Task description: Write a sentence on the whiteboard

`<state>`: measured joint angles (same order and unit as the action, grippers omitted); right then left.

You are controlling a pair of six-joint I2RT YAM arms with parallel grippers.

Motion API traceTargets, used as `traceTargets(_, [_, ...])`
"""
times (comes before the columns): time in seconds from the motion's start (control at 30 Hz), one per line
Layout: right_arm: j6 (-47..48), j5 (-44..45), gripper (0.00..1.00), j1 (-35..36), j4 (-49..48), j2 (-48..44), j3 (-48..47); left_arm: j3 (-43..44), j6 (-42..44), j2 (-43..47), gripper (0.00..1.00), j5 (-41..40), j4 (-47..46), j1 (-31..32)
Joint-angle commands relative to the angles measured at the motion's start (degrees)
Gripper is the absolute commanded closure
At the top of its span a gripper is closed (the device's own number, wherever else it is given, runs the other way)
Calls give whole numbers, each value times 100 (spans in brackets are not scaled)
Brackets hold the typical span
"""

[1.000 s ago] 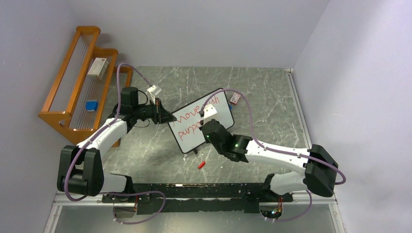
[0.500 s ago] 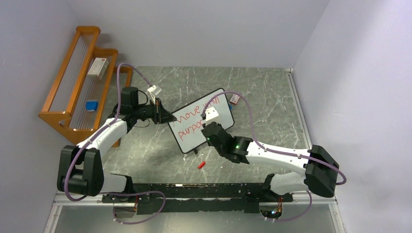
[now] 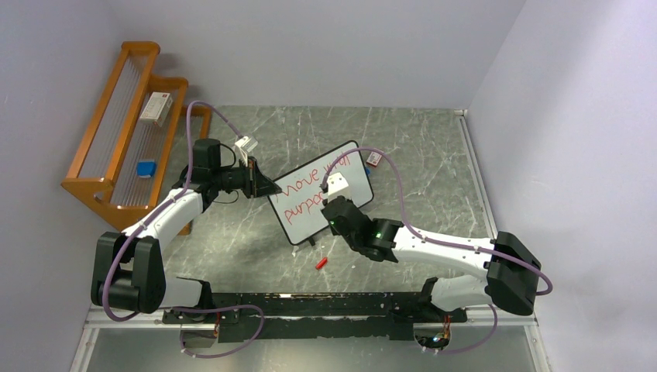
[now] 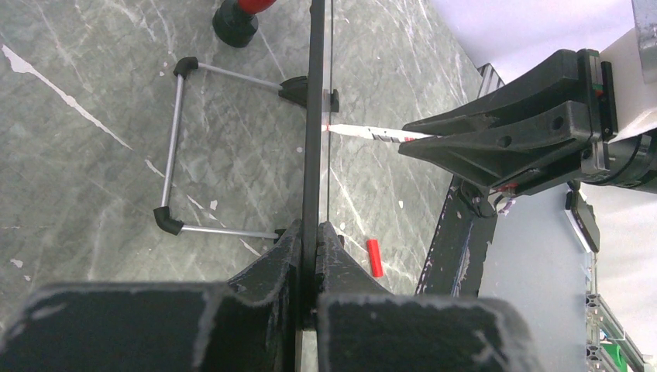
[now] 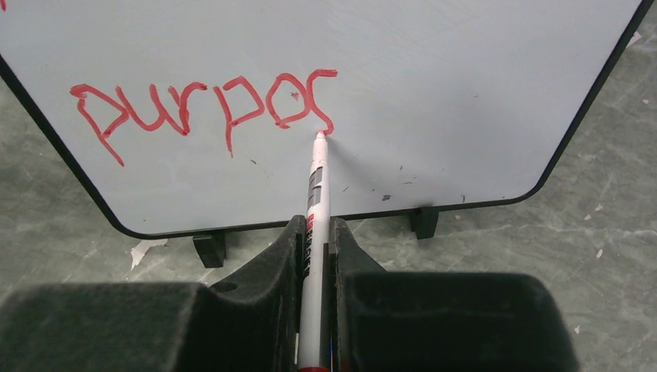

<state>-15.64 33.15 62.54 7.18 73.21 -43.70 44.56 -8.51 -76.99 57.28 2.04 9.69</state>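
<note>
The whiteboard (image 3: 308,223) stands tilted on its feet mid-table, with red writing "move with" above "purpos" (image 5: 205,105). My left gripper (image 3: 267,188) is shut on the board's left edge, which the left wrist view shows edge-on (image 4: 318,116) between the fingertips (image 4: 318,232). My right gripper (image 3: 335,203) is shut on a white marker (image 5: 316,182). The marker's red tip touches the board (image 5: 465,93) at the bottom of the last letter. The right gripper (image 5: 316,225) sits low in front of the board's lower edge.
A red marker cap (image 3: 321,263) lies on the table in front of the board. A small red-and-white item (image 3: 375,158) lies behind the board's far corner. An orange rack (image 3: 101,167) at the left holds a box (image 3: 156,108) and a blue item (image 3: 146,168). The board's wire stand (image 4: 174,139) spreads behind it.
The right gripper has shifted slightly along the board with the marker, and the second line of writing has grown. The left gripper and the board have stayed still.
</note>
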Motion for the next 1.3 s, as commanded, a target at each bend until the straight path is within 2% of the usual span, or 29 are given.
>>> traceTargets(0.0, [-62, -212, 100, 41, -172, -43, -13, -105, 271, -229, 95, -506, 593, 94])
traceTargets(0.5, [4, 104, 100, -83, -213, -555, -6, -87, 280, -237, 95, -525, 618, 99])
traceTargets(0.77, [60, -50, 100, -342, -317, -426, 37, -97, 281, -233, 95, -533, 626, 102])
traceTargets(1.27, [49, -213, 100, -371, -362, -226, 53, -87, 298, -255, 95, -540, 647, 104])
